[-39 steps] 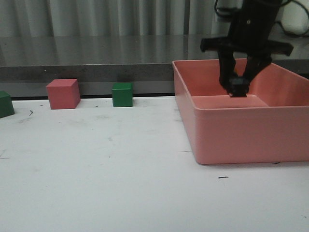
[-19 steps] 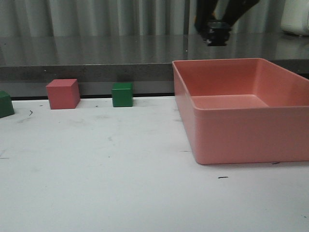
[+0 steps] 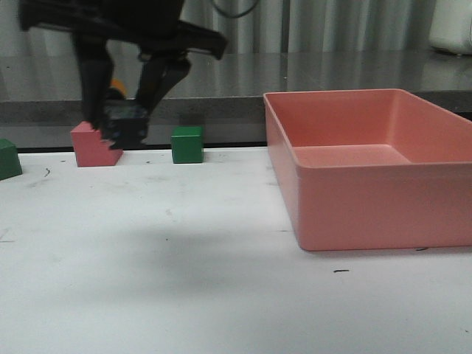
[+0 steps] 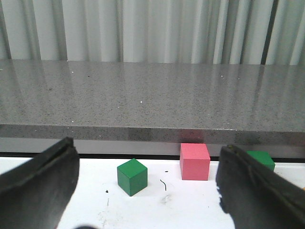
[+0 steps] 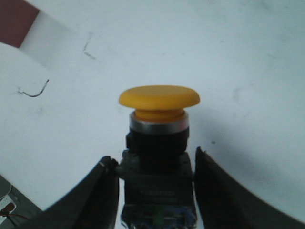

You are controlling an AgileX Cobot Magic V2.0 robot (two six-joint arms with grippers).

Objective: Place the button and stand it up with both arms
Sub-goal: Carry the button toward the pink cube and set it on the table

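My right gripper (image 3: 120,124) hangs over the left part of the table, in front of the pink cube (image 3: 95,144), a little above the white tabletop. It is shut on the button (image 3: 125,127) by its black body. A bit of the yellow cap (image 3: 115,88) shows behind the fingers. In the right wrist view the button (image 5: 159,138) sits between the two fingers (image 5: 93,200), cap pointing away over the white table. My left gripper (image 4: 147,191) is open and empty, high over the table, facing the cubes. It does not show in the front view.
A large pink bin (image 3: 369,199) stands on the right. A green cube (image 3: 187,144) sits by the back edge, another green cube (image 3: 7,158) at the far left. The left wrist view shows a green cube (image 4: 132,176) and the pink cube (image 4: 194,161). A grey counter runs behind.
My right gripper lifted the button out of the pink bin, swung left across the table, and came down in front of the pink cube.
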